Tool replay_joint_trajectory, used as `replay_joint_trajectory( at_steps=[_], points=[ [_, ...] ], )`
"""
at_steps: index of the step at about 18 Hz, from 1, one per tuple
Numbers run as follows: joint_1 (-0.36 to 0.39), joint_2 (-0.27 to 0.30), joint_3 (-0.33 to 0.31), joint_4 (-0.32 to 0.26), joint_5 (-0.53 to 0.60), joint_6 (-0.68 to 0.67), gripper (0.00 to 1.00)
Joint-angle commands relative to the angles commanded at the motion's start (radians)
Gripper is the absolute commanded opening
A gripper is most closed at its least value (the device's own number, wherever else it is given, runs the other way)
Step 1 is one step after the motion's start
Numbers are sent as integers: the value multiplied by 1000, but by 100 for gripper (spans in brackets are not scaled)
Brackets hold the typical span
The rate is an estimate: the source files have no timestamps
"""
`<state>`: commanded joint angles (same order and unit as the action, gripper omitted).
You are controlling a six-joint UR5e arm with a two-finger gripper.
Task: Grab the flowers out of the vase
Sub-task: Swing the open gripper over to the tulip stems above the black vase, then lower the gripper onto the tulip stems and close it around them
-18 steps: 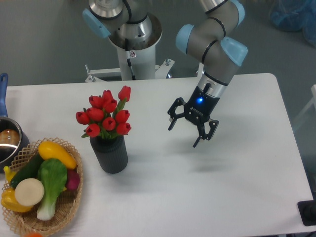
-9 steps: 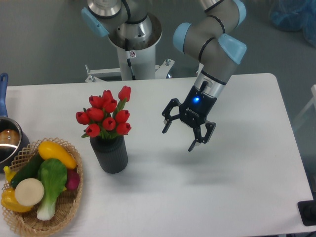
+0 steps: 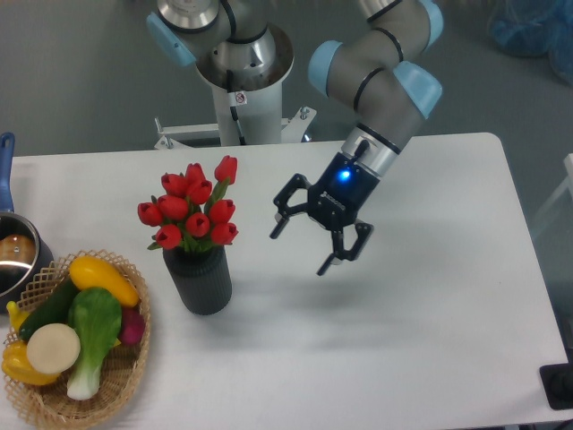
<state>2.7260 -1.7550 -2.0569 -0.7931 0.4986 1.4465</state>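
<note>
While the black two-finger gripper (image 3: 302,247) hangs over the white table (image 3: 430,305) with jaws spread wide and empty, the bunch of red tulip buds (image 3: 192,209) stands well to its left, seated in the ribbed dark grey cylindrical vase (image 3: 200,280). Stems run upright, buds pointing up.

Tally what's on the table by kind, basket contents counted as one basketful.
Flower bunches: 1, the flowers
Vases: 1, the vase
Baskets of produce: 1, the wicker basket
Pots: 1, the metal pot
Total: 4
</note>
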Motion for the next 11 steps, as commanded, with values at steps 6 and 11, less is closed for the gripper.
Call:
replay_joint_trajectory(
  at_steps=[6, 11],
  points=[
    [-12, 63, -54, -2, -34, 22, 100],
    [-12, 88, -155, 5, -99, 153, 100]
  ],
)
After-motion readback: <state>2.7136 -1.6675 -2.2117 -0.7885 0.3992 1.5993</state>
